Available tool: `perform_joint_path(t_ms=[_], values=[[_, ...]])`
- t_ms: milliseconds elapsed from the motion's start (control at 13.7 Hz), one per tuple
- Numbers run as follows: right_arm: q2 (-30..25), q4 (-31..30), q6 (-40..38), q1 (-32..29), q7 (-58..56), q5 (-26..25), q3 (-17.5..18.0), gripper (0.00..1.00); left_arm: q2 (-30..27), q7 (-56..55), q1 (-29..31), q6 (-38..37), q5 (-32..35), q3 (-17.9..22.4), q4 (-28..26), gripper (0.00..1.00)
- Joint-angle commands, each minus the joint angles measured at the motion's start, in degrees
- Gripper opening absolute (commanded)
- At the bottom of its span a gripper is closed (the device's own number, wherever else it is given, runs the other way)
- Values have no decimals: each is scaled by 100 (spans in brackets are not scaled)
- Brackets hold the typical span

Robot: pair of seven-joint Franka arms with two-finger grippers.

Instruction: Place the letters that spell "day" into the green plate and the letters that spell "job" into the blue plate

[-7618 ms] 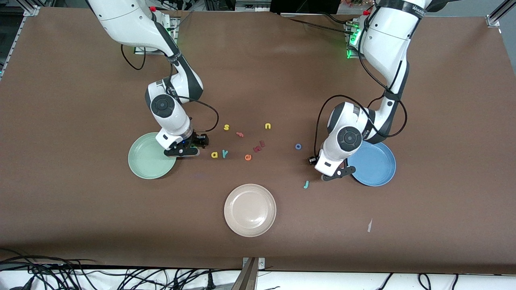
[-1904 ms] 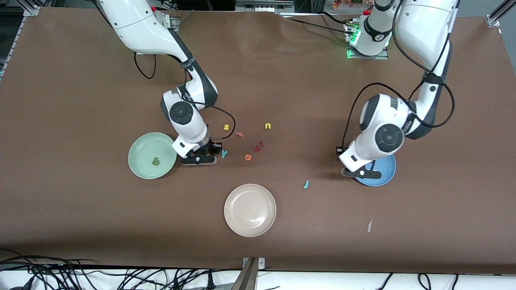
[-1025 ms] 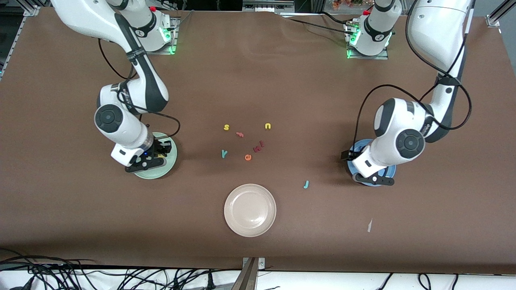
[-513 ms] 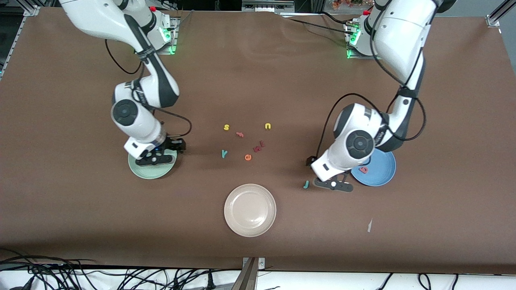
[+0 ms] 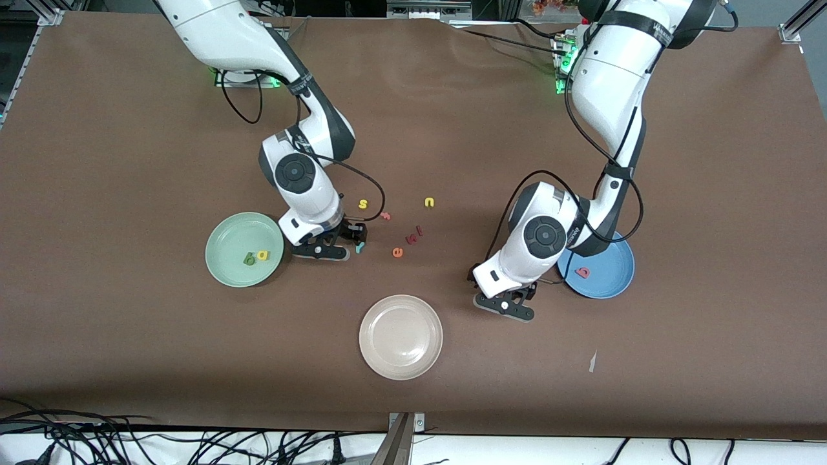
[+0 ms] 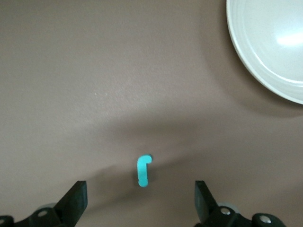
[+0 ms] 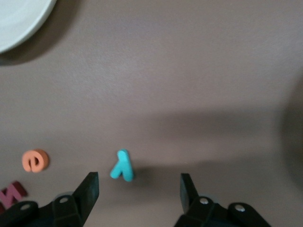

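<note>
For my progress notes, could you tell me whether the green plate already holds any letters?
Yes: the green plate holds two, the olive "d" and yellow "a"; the teal "y" lies outside.

Two robot arms over a brown table point(image 5: 97, 161) with toy letters and three plates.
The green plate point(image 5: 226, 248), toward the right arm's end, holds a "d" point(image 5: 249, 259) and "a" point(image 5: 262, 255). The right gripper point(image 5: 339, 247) is low beside it, at the "y" point(image 5: 360, 246). The blue plate point(image 5: 610, 258) holds a "b" point(image 5: 583, 272); the left gripper point(image 5: 510, 303) is low near it. A white plate point(image 5: 400, 336) lies nearest the camera.
</note>
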Motion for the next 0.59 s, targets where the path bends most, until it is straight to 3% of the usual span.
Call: perform_joint_path(t_ms=[0, 293, 513], values=[[412, 438, 56, 186, 450, -86, -58, 78, 361, 373, -3, -48, -39, 46, 537, 100], [570, 367, 425, 327, 521, -95, -76, 76, 599, 426, -56, -39, -21, 55, 723, 100], [623, 289, 478, 416, 609, -261, -128, 65, 687, 435, -47, -13, -21, 55, 723, 100]])
